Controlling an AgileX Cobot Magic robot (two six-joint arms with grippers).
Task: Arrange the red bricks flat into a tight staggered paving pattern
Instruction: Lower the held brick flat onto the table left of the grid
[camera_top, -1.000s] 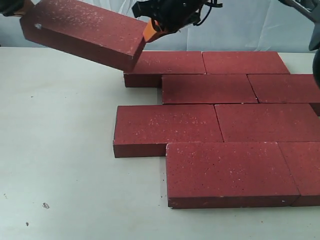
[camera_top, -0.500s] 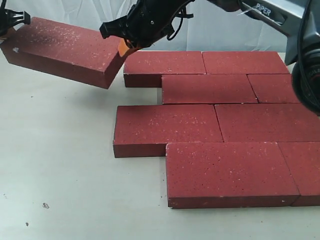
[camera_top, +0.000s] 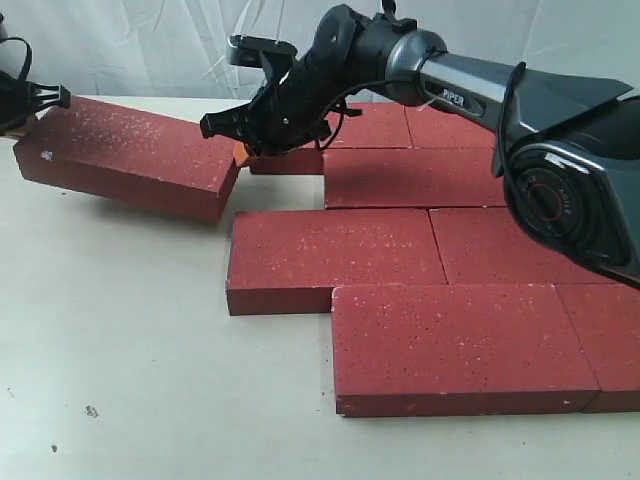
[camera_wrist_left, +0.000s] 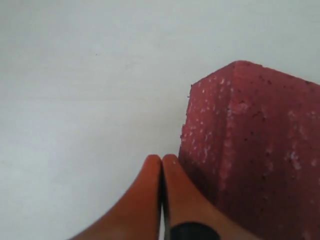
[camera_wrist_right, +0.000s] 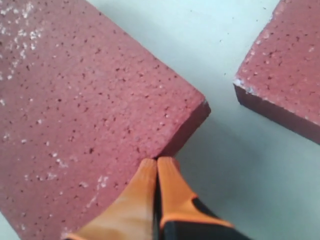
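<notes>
One red brick (camera_top: 130, 155) is tilted low over the table, left of the paved group. It is squeezed end to end between my two grippers. My left gripper (camera_wrist_left: 161, 159) is shut, and its fingers press the brick's outer end (camera_wrist_left: 260, 150) at the far left edge of the exterior view (camera_top: 40, 100). My right gripper (camera_wrist_right: 157, 161) is also shut, with its fingertips (camera_top: 240, 152) pushed against the brick's near end (camera_wrist_right: 75, 100). Several more red bricks (camera_top: 330, 255) lie flat in staggered rows on the right.
The right arm (camera_top: 450, 80) reaches across the back rows of bricks. A laid brick's corner (camera_wrist_right: 285, 75) lies close beside the right gripper. The white table (camera_top: 120, 350) stretches left and in front of the paving. A white cloth backdrop (camera_top: 150, 40) hangs behind.
The clamped brick has come down and to the left, from up in the air to just over the table. Both grippers moved with it, and the right arm now stretches further across.
</notes>
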